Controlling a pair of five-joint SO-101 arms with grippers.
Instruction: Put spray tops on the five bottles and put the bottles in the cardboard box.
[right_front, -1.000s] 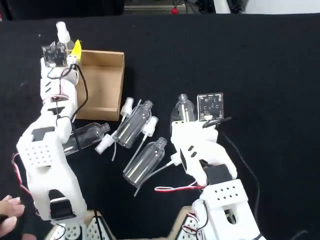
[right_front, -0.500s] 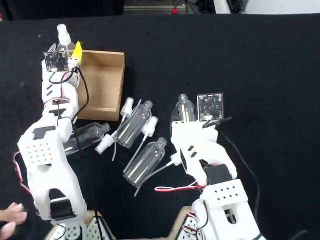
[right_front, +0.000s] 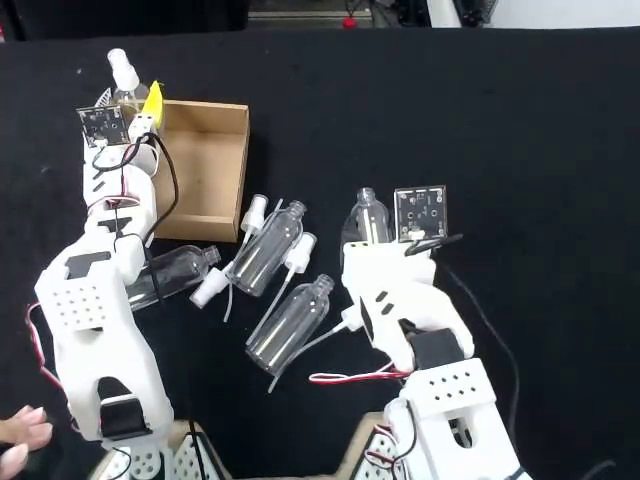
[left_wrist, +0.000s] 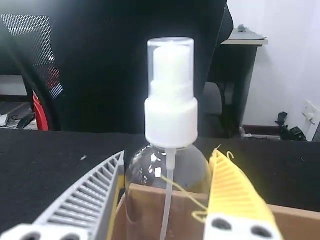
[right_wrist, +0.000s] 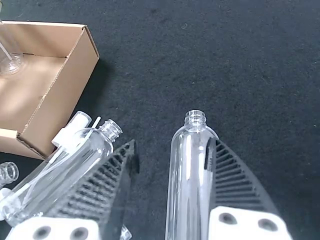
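A clear bottle with a white spray top (left_wrist: 170, 120) stands upright between the grey and yellow fingers of my left gripper (left_wrist: 169, 155), which is shut on it. In the high view that bottle (right_front: 124, 78) is at the far left corner of the cardboard box (right_front: 205, 170). My right gripper (right_wrist: 171, 144) is open around an uncapped bottle (right_wrist: 192, 160) that lies against one finger, with a gap to the other finger (right_wrist: 112, 182). The same bottle (right_front: 368, 212) shows at mid-table.
Three uncapped bottles (right_front: 266, 245) (right_front: 292, 322) (right_front: 172, 272) lie between the arms near the box's front edge. Loose spray tops (right_front: 254, 212) (right_front: 300, 250) (right_front: 208, 290) lie among them. The black table to the right is bare.
My left gripper has stayed in place with the capped bottle in it. The right arm and the loose bottles have not moved.
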